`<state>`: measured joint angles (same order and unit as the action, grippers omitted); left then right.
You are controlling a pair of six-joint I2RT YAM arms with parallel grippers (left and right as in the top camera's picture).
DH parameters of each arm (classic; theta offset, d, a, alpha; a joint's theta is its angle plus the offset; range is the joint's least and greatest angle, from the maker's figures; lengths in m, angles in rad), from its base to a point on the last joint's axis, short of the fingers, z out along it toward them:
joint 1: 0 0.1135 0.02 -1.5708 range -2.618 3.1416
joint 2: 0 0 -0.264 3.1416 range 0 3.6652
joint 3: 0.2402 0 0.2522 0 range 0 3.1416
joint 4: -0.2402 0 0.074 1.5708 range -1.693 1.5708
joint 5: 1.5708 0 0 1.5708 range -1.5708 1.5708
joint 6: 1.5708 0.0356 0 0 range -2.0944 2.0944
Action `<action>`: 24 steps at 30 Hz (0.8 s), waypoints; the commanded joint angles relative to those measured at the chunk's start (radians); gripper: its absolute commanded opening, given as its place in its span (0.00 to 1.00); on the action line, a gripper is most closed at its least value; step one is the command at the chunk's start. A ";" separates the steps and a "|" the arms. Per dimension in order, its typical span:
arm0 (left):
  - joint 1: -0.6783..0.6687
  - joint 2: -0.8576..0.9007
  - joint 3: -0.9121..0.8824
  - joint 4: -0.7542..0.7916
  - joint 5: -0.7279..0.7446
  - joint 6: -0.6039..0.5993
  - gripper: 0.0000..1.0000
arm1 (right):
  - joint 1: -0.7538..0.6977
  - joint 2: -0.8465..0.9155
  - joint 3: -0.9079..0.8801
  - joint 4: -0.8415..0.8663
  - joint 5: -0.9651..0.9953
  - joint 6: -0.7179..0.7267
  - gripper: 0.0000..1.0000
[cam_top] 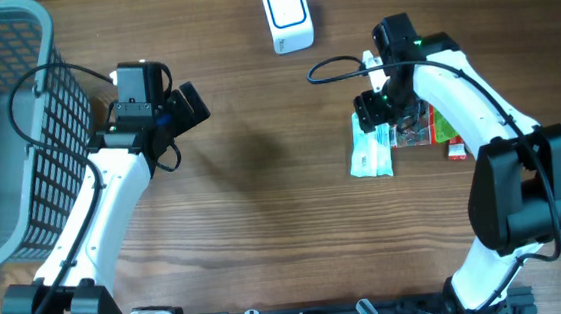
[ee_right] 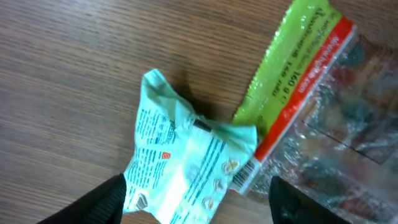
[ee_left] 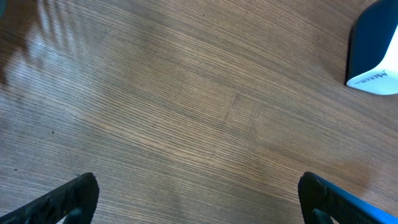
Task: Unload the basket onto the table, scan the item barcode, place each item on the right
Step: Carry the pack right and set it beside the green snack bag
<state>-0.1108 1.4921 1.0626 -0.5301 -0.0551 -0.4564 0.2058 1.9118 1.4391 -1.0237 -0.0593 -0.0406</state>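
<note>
Firstly, the one container is the grey basket [cam_top: 7,128], which stands far to the left of the white scanner [cam_top: 287,16]; through its mesh walls I can see only its own grey bottom. The scanner stands on the wooden table [cam_top: 265,208] at the far edge. The left gripper [cam_top: 191,104] hangs to the left of the scanner and nearer to the robot. In the left wrist view its two fingers [ee_left: 74,199] are spread wide, only bare wood lies between them, and they touch nothing. The right gripper [cam_top: 377,109] is to the right of the scanner and nearer to the robot, over a small group of packets. In the right wrist view its fingers [ee_right: 109,199] stand well apart, one at each side of the pale green packet [ee_right: 186,162], which lies crumpled and flat on the wood, so the fingers do not pinch it. Just beside this packet, on the side away from the scanner, lies a clear packet [ee_right: 336,106] with a green and red header. A barcode shows where the two packets meet, but I cannot tell to which it belongs. A small red item [cam_top: 453,149] lies beside the clear packet.
</note>
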 commanded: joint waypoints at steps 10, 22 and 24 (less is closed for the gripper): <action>0.003 0.003 -0.002 0.002 -0.006 0.016 1.00 | -0.007 -0.135 0.085 0.063 0.021 0.017 1.00; 0.003 0.003 -0.002 0.002 -0.006 0.016 1.00 | -0.007 -0.134 0.071 0.224 0.021 0.017 1.00; 0.003 0.003 -0.002 0.002 -0.006 0.016 1.00 | -0.007 -0.137 0.071 0.224 0.021 0.016 1.00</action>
<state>-0.1108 1.4921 1.0626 -0.5304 -0.0551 -0.4564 0.2058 1.7828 1.5135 -0.8055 -0.0509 -0.0299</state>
